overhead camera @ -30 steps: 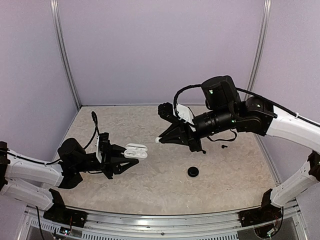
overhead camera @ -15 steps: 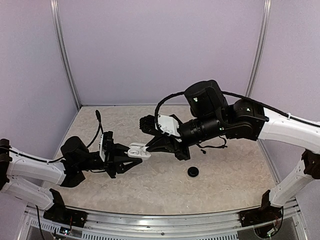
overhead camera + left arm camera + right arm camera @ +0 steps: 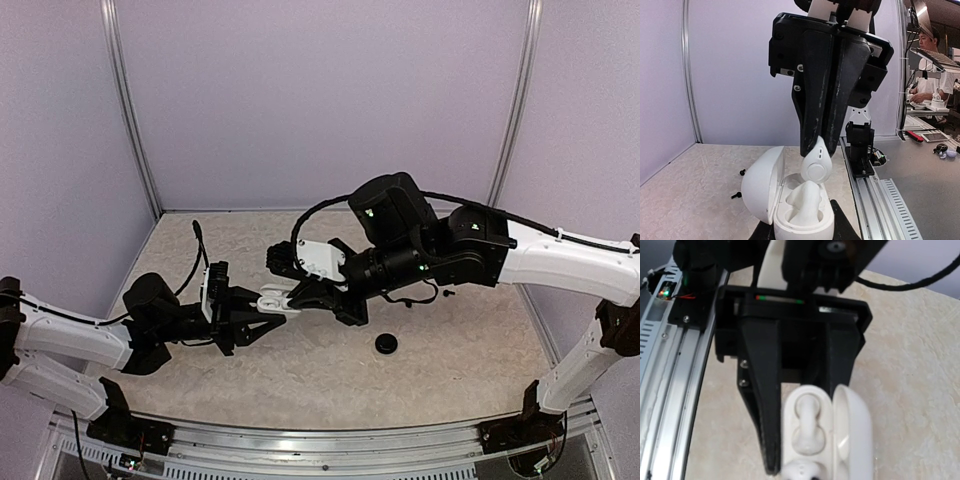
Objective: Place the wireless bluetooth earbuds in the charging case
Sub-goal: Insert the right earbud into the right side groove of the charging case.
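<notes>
Our left jaws are clamped on the charging case (image 3: pixel 801 227), held off the tabletop (image 3: pixel 300 385) left of its middle. The lid (image 3: pixel 762 185) is swung open and one earbud (image 3: pixel 805 198) is seated inside. A second ago the right jaws were already closed, nearer the right edge. Now they have crossed over, pinching the second earbud (image 3: pixel 816 165) just above the open case. We cannot tell whether it touches the seated one. The black disc (image 3: pixel 386 343) has not moved.

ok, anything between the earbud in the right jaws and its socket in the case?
Nothing visible. The charging case lid is open, the seated earbud fills one socket, and the held earbud hangs just above; its socket is hidden.
</notes>
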Tool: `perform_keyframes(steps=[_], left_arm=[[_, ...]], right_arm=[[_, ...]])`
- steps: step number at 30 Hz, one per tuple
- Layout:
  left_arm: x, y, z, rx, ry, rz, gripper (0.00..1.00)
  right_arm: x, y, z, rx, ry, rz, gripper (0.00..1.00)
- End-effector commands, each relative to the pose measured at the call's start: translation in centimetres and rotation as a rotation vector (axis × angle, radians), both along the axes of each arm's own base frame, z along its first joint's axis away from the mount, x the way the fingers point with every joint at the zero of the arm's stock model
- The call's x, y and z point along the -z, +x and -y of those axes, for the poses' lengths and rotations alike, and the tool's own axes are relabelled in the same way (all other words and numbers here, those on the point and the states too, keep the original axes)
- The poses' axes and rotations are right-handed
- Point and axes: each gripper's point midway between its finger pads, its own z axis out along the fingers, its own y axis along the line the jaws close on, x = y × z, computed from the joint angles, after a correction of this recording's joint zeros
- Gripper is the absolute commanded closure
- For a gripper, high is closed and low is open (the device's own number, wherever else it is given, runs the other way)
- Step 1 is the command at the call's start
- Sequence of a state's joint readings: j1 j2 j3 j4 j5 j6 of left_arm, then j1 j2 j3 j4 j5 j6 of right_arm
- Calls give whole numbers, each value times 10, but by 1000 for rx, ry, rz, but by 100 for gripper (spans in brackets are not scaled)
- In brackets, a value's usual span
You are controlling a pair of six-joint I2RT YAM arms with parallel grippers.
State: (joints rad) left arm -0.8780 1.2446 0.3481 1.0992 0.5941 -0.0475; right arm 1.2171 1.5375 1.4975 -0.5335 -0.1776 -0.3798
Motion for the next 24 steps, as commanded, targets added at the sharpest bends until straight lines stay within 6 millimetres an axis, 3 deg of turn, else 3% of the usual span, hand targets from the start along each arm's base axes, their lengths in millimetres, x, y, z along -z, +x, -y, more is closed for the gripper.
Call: perform_keyframes(steps=[1, 14, 24], left_arm=[[-11, 1, 1, -7, -31, 31, 100], [-15, -4, -2, 7, -52, 42, 100], [-20, -4, -5, 8, -71, 51, 100]], right_arm=[[0, -1, -5, 6, 10, 6, 100], [26, 4, -3, 26, -49, 5, 100], [26, 3, 0, 32, -43, 9, 100]])
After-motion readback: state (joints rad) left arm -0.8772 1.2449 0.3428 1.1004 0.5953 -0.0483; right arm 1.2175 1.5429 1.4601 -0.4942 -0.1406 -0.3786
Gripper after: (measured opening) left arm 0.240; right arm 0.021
